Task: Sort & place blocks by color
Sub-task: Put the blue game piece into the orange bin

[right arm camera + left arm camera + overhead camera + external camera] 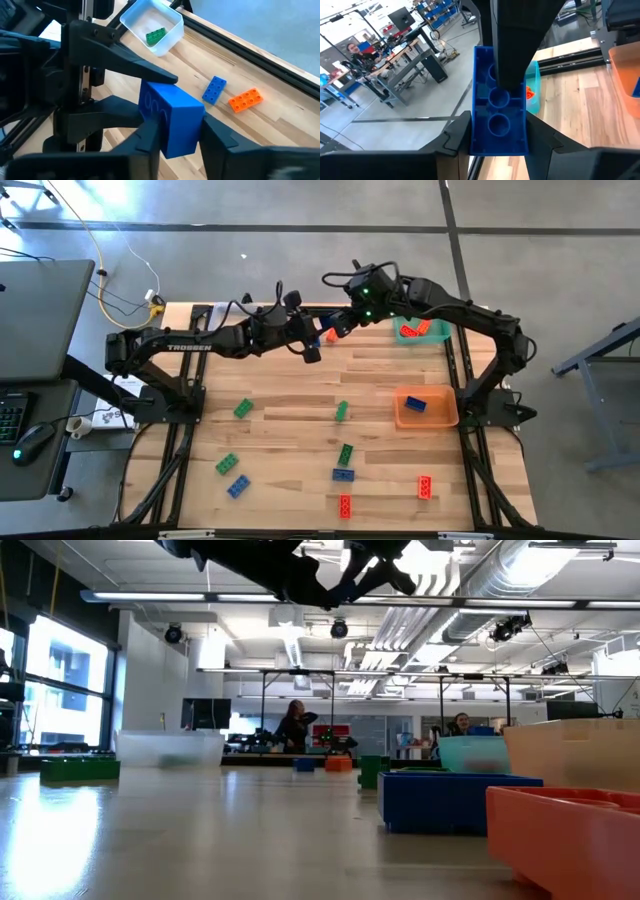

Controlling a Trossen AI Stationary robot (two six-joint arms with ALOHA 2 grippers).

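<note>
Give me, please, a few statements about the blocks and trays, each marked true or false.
1. The left gripper has its jaws shut on the held blue block. True.
2. The orange tray holds a second blue block. True.
3. The teal tray holds green blocks. False: it holds red blocks.
4. The clear tray holds only a red block. False: a green block lies in it.

Blocks and trays, counted

Three trays: clear tray (pixel 176 24), teal tray (pixel 441 333), orange tray (pixel 402 420). Five green blocks (pixel 243 409); five blue blocks (pixel 343 474), including the held blue block (pixel 499 102); three red blocks (pixel 424 487) loose, more in teal, number unclear.
</note>
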